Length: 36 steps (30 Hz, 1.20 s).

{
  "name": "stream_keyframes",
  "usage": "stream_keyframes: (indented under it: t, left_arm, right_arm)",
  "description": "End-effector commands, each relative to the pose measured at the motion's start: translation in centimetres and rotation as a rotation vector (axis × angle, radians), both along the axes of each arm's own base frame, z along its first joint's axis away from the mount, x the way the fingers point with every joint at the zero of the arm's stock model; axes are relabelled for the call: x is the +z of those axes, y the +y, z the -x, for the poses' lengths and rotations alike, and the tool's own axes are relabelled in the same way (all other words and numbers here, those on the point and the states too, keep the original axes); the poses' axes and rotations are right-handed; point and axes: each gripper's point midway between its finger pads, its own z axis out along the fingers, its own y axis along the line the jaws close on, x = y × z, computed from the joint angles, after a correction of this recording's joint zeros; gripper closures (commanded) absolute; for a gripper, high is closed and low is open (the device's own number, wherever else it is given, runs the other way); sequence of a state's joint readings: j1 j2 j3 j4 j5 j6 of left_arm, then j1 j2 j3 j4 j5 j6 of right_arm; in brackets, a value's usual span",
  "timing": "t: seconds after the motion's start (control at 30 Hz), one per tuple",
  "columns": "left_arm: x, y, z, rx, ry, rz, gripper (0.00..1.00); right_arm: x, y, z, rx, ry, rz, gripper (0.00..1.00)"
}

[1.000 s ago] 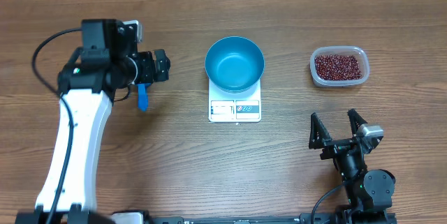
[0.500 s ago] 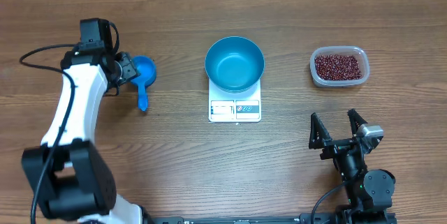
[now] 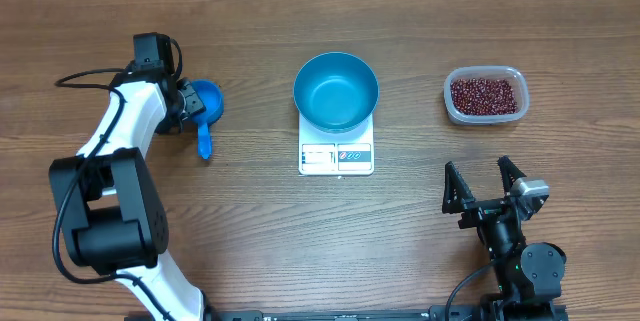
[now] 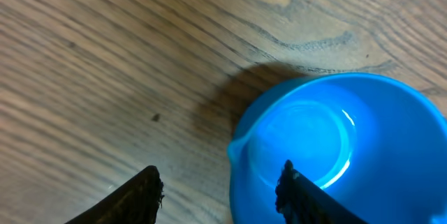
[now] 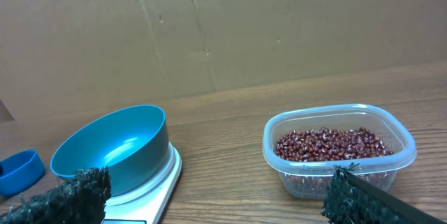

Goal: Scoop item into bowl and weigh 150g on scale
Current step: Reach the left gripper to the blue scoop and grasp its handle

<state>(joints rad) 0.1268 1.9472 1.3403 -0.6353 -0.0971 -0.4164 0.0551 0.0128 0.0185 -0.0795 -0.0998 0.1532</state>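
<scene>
From overhead, I saw the bowl point(image 3: 336, 91) sitting empty on the scale point(image 3: 337, 157) at mid-table point(image 3: 250, 231). The beans point(image 3: 485, 94) lay in a clear tub point(image 3: 452, 109) well to its right. The left gripper point(image 3: 186, 107) was at the cup of a small blue scoop point(image 3: 205, 103) to the left of the scale. The right gripper point(image 3: 485, 187) hovered near the front edge, its claw spread wide and empty.

My left wrist view showed the claw partly spread astride the scoop's rim, one finger point(image 4: 297, 195) over the cup and the other outside, clear of the wall.

On the right wrist view, both fingers stood far apart, framing the bowl, scale and tub ahead.
</scene>
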Motion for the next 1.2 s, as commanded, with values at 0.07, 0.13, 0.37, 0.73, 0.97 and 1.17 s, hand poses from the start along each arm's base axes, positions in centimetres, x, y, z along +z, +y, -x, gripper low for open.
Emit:
stream_keyframes:
  t: [0.07,0.13,0.37,0.73,0.97,1.17]
  left_arm:
    - [-3.8,-0.7,0.0,0.000,0.069,0.058,0.56]
    - [-4.9,-0.9,0.3,-0.003,0.094,0.071,0.65]
    - [-5.7,-1.2,0.6,-0.006,0.113,0.087,0.83]
    - [-4.3,-1.9,-0.2,-0.019,0.087,0.130,0.96]
    - [2.9,-1.8,-1.7,-0.029,-0.052,0.115,0.96]
    - [10.9,-1.9,-1.2,0.003,-0.219,0.110,0.96]
  right_arm:
    - [-0.2,0.1,0.0,0.002,-0.003,0.005,0.00]
    - [-0.2,0.1,0.0,0.002,-0.003,0.005,0.00]
    - [-0.2,0.1,0.0,0.002,-0.003,0.005,0.00]
    - [-0.2,0.1,0.0,0.002,-0.003,0.005,0.00]
    - [-0.2,0.1,0.0,0.002,-0.003,0.005,0.00]
    - [-0.2,0.1,0.0,0.002,-0.003,0.005,0.00]
